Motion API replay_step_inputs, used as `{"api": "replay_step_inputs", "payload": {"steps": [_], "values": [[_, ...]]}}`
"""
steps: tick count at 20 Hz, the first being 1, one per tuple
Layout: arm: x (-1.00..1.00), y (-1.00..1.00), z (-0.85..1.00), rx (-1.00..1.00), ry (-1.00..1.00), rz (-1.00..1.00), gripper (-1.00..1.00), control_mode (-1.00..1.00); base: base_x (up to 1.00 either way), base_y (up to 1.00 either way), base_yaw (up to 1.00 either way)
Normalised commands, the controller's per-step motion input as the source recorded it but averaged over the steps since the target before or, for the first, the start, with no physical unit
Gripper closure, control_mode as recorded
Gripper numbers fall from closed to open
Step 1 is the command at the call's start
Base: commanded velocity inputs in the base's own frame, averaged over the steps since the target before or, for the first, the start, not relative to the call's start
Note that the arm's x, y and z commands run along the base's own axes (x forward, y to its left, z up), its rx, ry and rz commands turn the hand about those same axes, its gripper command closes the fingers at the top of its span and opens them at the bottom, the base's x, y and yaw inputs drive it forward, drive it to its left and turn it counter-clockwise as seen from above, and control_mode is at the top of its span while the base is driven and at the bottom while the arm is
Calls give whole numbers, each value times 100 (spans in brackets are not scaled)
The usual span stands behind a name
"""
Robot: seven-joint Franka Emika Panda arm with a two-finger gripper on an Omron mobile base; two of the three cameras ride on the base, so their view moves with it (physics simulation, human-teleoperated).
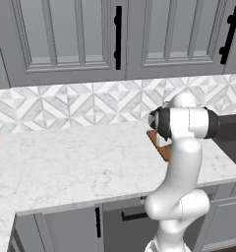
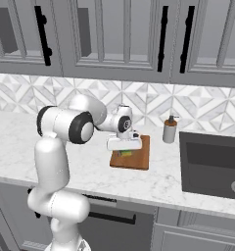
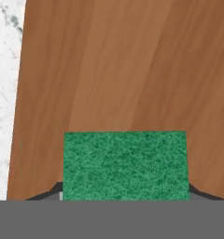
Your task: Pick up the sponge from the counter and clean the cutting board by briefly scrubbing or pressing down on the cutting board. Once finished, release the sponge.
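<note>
One sponge (image 3: 125,164), one cutting board (image 2: 139,156), one soap bottle (image 2: 169,130), one dark sink (image 2: 212,164). The surface (image 1: 71,162) is white marble-look with faint grey veining, backed by patterned grey-white tile; grey cabinets with black handles above and below. The tool (image 2: 125,152) is lowered over the board near its left end, fingers pinching the sponge from both sides. Sponge green face toward the hand camera, over bare reddish-brown wood; contact with the board cannot be told.
</note>
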Motion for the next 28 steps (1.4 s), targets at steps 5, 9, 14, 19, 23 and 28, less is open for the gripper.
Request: {"api": "replay_step_inputs", "payload": {"steps": [5,9,14,19,23,28], "values": [[22,-93,0,0,0,0,100,-100,0,0,0],[43,-68,-1,0,0,0,100,-100,0,0,0],[45,-15,-13,0,0,0,100,-100,0,0,0],[11,11,-11,2,0,0,100,-100,0,0,0],[-21,25,-12,3,0,0,100,-100,0,0,0],[-53,38,-4,3,0,0,100,-100,0,0,0]]}}
